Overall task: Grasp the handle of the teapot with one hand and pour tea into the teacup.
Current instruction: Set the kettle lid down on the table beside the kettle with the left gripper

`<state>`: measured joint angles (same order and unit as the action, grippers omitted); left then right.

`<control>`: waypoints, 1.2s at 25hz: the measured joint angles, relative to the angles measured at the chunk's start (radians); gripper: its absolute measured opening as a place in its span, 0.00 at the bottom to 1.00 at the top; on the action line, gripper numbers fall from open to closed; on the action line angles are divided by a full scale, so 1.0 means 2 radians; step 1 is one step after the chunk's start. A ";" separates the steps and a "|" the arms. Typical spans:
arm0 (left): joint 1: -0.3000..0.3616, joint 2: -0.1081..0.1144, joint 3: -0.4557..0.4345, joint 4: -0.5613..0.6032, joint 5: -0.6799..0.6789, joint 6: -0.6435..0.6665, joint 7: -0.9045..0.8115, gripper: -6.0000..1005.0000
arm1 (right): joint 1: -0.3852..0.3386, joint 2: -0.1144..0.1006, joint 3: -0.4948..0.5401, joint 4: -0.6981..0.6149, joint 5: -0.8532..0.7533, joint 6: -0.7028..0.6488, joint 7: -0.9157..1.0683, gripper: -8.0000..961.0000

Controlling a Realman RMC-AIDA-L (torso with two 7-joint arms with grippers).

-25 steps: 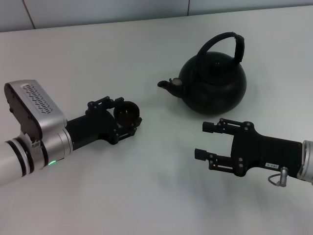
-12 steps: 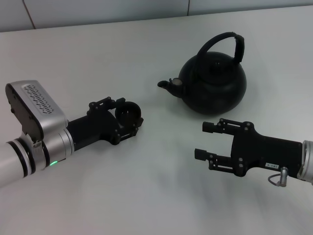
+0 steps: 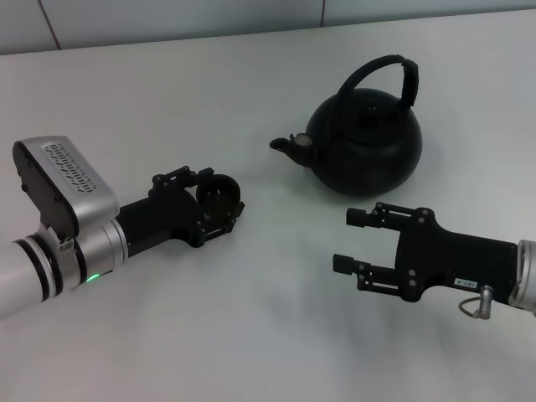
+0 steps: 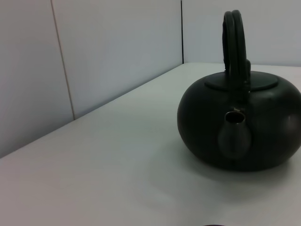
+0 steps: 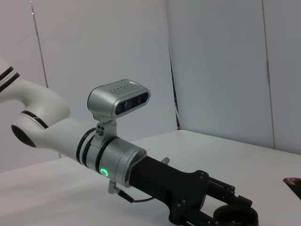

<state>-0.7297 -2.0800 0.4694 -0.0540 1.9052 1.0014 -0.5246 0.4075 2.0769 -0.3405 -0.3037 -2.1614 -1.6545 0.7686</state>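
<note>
The matte-black teapot (image 3: 364,149) stands at the back right of the table, its spout (image 3: 286,145) pointing left. Its arched handle (image 3: 381,70) stands upright and free. In the left wrist view the teapot (image 4: 244,127) faces me spout-first with the handle (image 4: 235,42) edge-on. The small black teacup (image 3: 219,192) sits on the table left of the spout, with my left gripper (image 3: 219,199) shut around it. The right wrist view shows that cup (image 5: 235,215) between the left fingers. My right gripper (image 3: 347,241) hangs open in front of the teapot, holding nothing. No tea shows.
The white table (image 3: 251,335) runs to a pale wall (image 3: 167,17) at the back. My left arm's silver camera housing (image 3: 63,180) sits at the left edge. Nothing else stands on the table.
My left gripper has barely moved, still holding the teacup. The right arm and teapot have not moved.
</note>
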 joint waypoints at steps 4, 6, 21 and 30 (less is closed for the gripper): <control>-0.001 0.000 -0.002 -0.003 -0.001 -0.003 0.000 0.73 | 0.001 0.000 0.000 0.000 0.000 0.000 0.000 0.72; -0.001 0.000 -0.004 -0.004 -0.001 -0.003 0.000 0.73 | 0.001 0.000 0.000 0.000 0.001 0.001 0.000 0.72; -0.003 0.000 -0.007 -0.004 0.000 0.000 0.000 0.85 | 0.001 0.000 0.000 0.000 0.001 0.002 0.000 0.72; 0.024 0.004 -0.010 0.014 0.000 0.070 -0.005 0.85 | -0.001 0.000 0.000 0.000 0.001 0.004 0.000 0.72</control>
<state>-0.6824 -2.0711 0.4494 -0.0258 1.9060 1.1413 -0.5348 0.4056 2.0770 -0.3406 -0.3035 -2.1597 -1.6473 0.7681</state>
